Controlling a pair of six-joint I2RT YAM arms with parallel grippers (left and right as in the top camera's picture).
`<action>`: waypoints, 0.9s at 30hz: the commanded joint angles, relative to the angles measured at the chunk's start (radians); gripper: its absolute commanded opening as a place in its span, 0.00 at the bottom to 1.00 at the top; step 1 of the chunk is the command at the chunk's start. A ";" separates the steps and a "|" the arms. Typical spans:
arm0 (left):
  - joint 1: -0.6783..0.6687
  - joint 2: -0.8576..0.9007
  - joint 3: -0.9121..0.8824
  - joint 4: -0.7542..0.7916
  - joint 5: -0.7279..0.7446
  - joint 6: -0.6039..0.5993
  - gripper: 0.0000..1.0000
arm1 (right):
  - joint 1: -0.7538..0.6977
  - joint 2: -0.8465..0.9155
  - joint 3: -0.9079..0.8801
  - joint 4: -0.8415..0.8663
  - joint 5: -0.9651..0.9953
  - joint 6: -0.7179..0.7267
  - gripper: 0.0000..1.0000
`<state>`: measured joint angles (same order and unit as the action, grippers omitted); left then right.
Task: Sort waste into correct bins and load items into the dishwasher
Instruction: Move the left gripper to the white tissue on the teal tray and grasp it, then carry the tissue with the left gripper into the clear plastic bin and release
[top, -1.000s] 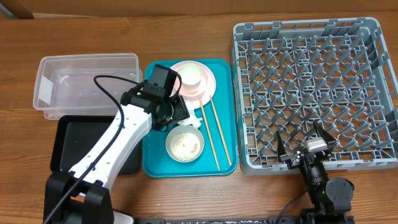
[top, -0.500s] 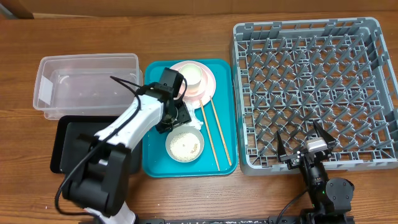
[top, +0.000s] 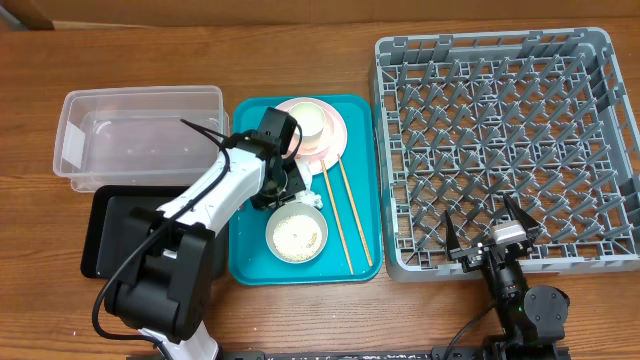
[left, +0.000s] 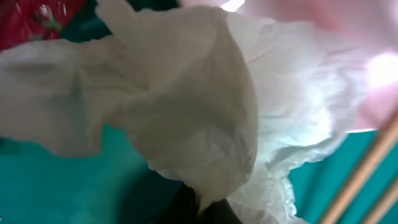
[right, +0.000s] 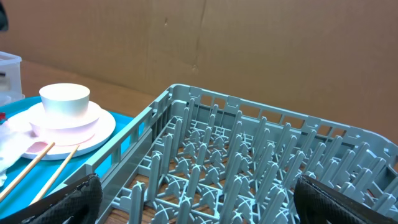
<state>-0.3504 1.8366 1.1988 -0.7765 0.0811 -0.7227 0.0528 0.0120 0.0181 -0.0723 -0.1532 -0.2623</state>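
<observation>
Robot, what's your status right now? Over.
Left gripper at the crumpled napkin on the teal tray, jaws hidden. Right gripper open, at the dish rack near edge. Rack empty. Chopsticks lie right beside the napkin.

Wooden table (top: 30, 300) before a brown cardboard wall (right: 249, 50).

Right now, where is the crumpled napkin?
The napkin lies on the teal tray, left of the chopsticks, between the pink plate and the rice bowl; it fills the left wrist view.
</observation>
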 joint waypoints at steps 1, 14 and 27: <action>-0.002 -0.043 0.093 -0.026 -0.014 0.044 0.04 | -0.003 -0.009 -0.010 0.003 -0.005 0.004 1.00; 0.061 -0.156 0.315 -0.293 -0.245 0.117 0.04 | -0.003 -0.009 -0.010 0.003 -0.005 0.004 1.00; 0.341 -0.155 0.318 -0.291 -0.421 0.109 0.05 | -0.003 -0.009 -0.010 0.003 -0.005 0.003 1.00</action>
<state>-0.0601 1.6867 1.5005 -1.0801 -0.2916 -0.6247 0.0528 0.0120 0.0181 -0.0723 -0.1535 -0.2623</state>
